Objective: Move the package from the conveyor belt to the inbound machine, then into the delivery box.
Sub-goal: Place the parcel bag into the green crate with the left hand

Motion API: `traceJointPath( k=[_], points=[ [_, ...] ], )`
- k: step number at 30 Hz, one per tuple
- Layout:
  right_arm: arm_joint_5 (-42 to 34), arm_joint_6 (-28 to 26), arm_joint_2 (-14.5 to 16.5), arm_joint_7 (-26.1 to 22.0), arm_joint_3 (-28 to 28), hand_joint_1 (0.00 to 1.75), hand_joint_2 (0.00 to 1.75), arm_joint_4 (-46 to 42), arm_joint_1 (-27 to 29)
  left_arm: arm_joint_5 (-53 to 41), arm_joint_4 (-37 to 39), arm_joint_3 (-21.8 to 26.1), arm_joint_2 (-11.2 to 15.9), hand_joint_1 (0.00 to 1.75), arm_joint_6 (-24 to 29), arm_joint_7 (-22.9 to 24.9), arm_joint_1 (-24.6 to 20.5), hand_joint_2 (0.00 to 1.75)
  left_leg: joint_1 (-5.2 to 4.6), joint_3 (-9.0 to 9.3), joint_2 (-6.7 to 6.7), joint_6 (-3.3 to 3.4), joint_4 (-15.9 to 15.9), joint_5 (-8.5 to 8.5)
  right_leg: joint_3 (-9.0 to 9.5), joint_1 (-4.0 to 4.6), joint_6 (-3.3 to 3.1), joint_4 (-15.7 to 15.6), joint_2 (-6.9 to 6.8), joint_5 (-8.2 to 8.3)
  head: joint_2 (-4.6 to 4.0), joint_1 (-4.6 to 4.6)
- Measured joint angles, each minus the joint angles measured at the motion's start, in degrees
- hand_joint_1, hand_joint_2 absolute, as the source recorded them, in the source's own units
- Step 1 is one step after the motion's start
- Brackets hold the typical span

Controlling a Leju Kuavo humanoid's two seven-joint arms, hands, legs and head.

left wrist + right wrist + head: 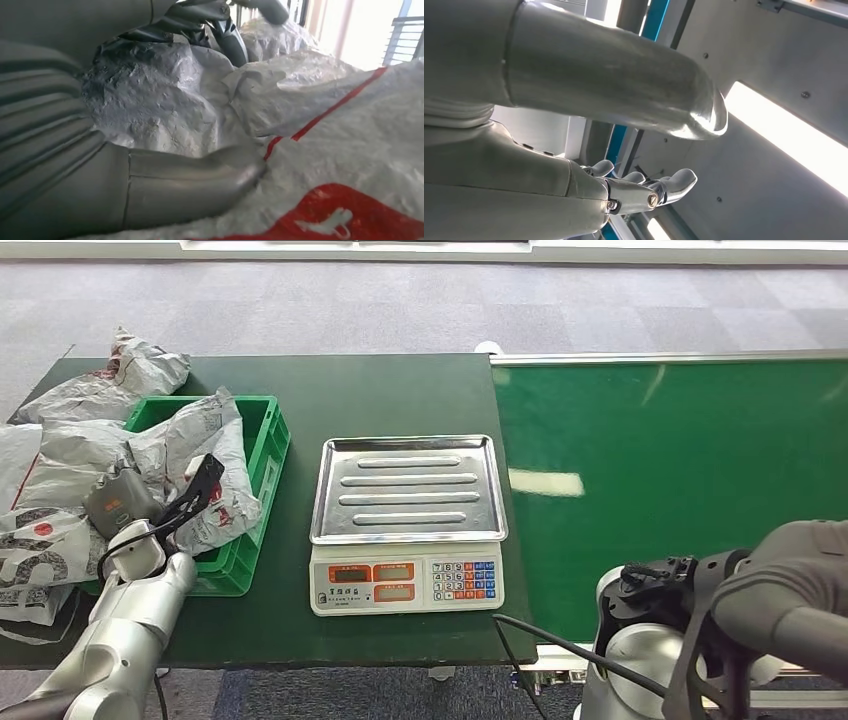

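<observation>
Several crumpled grey plastic mailer bags lie heaped at the left end of our dark green desk [400, 390] in the head view, one package [205, 475] slumped across the green ribbed plastic crate [262, 475] with its wrinkled film spilling over the rim. Our left hand [165, 502] rests on that package over the crate, dark fingers reaching forward. Just beside the crate stands a scale [407, 540] with an embossed, shiny steel tray and a keypad of coloured buttons. To its right runs the smooth, glossy green conveyor belt [680, 480], edged in pale metal. In the left wrist view we see our thick grey thumb [200, 177] pressed into the package's [310, 150] white, finely creased film printed with red, the dark fingers [227, 37] laid over a fold beyond; we cannot tell whether they truly grip it. In the right wrist view our right hand [634, 150] holds nothing, thumb and fingers apart, below ceiling panels.
</observation>
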Motion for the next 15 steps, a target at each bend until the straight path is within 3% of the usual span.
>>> traceJointPath(
  k=[15],
  points=[
    [0.0,0.0,0.0,0.0,0.1,0.0,0.0,0.2,0.0,0.1,3.5,0.0,0.9,0.0,2.7,-0.8,-1.2,0.0,0.01,0.04,-0.06,-0.05,0.0,0.05,0.05,0.01,-0.02,0.0,-0.06,0.02,0.0,-0.01]
  ],
)
